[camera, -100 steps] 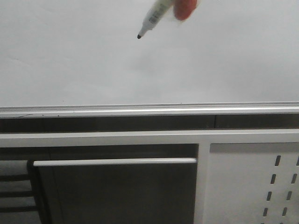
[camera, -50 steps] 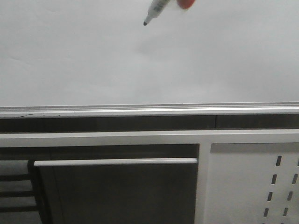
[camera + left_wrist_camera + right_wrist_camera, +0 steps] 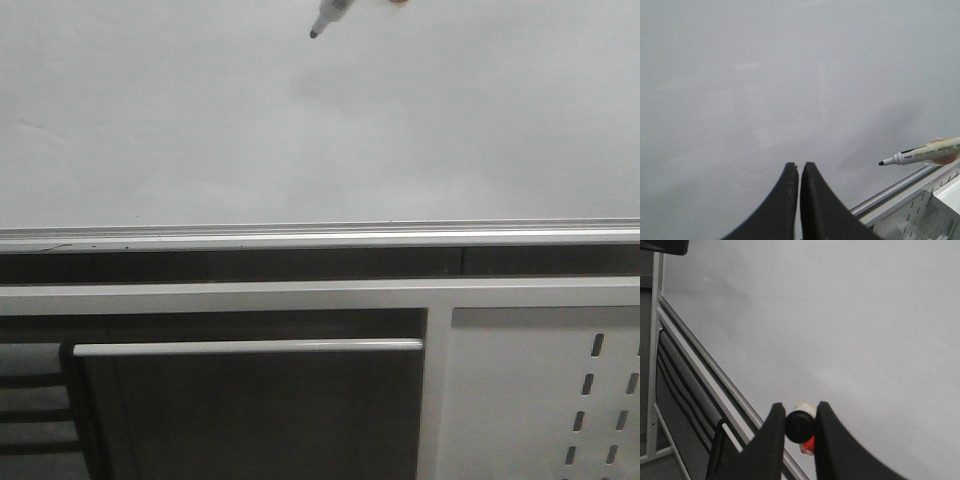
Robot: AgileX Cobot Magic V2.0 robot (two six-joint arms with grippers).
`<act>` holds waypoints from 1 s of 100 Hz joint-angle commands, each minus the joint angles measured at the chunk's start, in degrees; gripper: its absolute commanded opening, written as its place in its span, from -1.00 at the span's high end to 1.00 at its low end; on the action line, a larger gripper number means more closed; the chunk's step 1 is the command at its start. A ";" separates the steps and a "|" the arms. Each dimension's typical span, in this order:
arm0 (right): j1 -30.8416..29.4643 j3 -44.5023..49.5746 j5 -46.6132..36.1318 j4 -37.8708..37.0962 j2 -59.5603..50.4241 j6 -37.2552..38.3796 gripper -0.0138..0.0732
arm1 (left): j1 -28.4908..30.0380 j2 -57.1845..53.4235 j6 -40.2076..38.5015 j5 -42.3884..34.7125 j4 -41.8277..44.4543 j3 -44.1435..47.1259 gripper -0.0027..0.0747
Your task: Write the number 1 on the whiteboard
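The whiteboard [image 3: 200, 130] fills the upper front view, pale grey and blank, with a silver rail [image 3: 300, 235] along its bottom. No number 1 shows on it. A white marker [image 3: 328, 18] with a black tip pokes in at the top edge, tip pointing down-left, just off the board. It also shows in the left wrist view [image 3: 925, 154]. My right gripper [image 3: 800, 412] is shut on the marker's black end [image 3: 800, 426]. My left gripper [image 3: 799, 167] is shut and empty, facing the bare whiteboard [image 3: 790, 75].
Below the rail runs a dark gap and a white frame bar [image 3: 300, 297]. A white panel with slots [image 3: 540, 400] stands at the lower right, a dark panel with a white bar [image 3: 245, 347] at the lower left.
The marker has moved up the board and a little right; now only its tip end shows at the top edge. The orange part has nearly left the view.
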 commanded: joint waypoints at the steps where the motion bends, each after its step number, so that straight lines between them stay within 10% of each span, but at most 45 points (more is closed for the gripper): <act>1: 0.11 -1.74 -4.60 -1.25 0.02 -0.48 0.78 | 0.23 -0.18 -0.72 -1.69 -1.87 -1.51 0.98; 100: 0.11 -1.74 -12.33 -4.27 6.70 -0.48 0.78 | 0.23 -0.18 -0.72 -3.11 -1.87 -1.51 0.98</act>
